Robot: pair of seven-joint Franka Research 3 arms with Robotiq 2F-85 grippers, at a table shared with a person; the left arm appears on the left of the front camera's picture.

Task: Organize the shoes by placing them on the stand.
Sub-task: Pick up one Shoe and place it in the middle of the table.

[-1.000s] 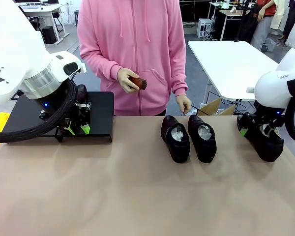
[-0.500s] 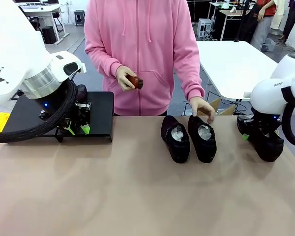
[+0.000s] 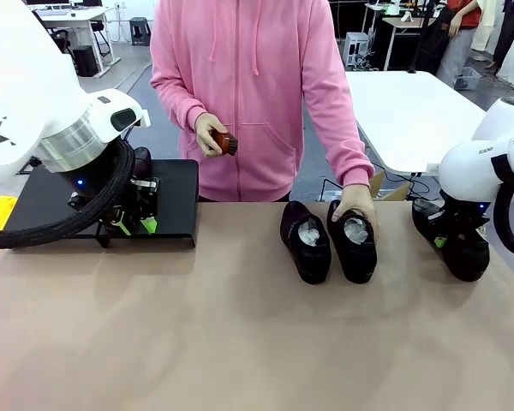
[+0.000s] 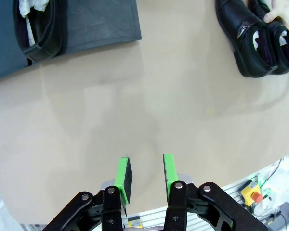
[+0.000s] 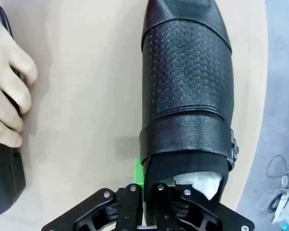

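One shoe in right pincer

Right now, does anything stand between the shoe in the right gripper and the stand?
Yes. Two shoes lie mid-table on the straight way, a person's hand on the right one. The left arm hangs before the stand's front edge.

The left gripper hovers above the worktop, jaws parted with nothing between them. One shoe rests on the stand at upper left. Two shoes lie at upper right, a hand touching the outer one.
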